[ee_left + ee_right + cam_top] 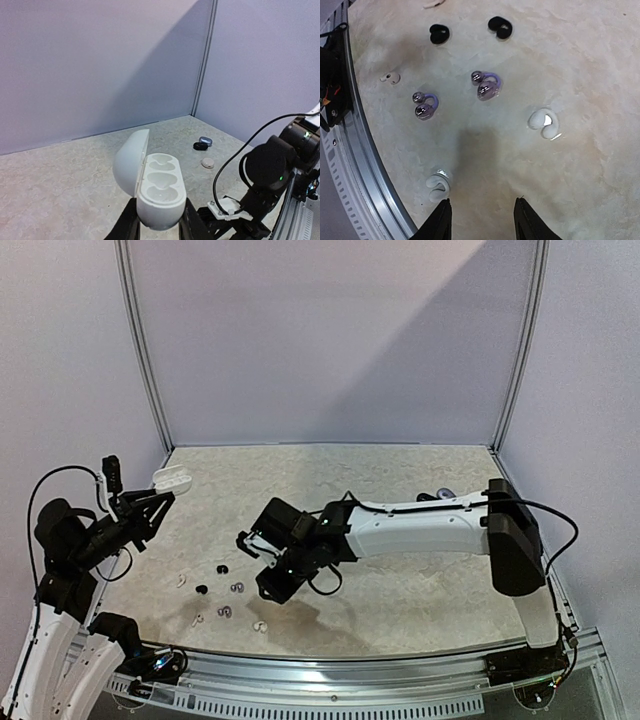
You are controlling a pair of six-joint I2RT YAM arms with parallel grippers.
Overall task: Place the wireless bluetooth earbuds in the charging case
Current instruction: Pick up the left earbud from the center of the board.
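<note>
Earbuds (485, 86) all loose on the table (580, 60) beside the front rail (367, 150), none seated yet. Charging case (159, 192), lid up and wells empty, is clamped in left gripper (159, 222) away from the rail. Right gripper (481, 220) hovers over the buds, jaws apart, empty.

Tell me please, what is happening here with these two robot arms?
The left gripper holds a white charging case, lid open, raised off the table; its two wells look empty. The right gripper hangs open above the loose earbuds lying on the table, black, lavender and white ones, gripping none. No bud is in the case yet.
</note>
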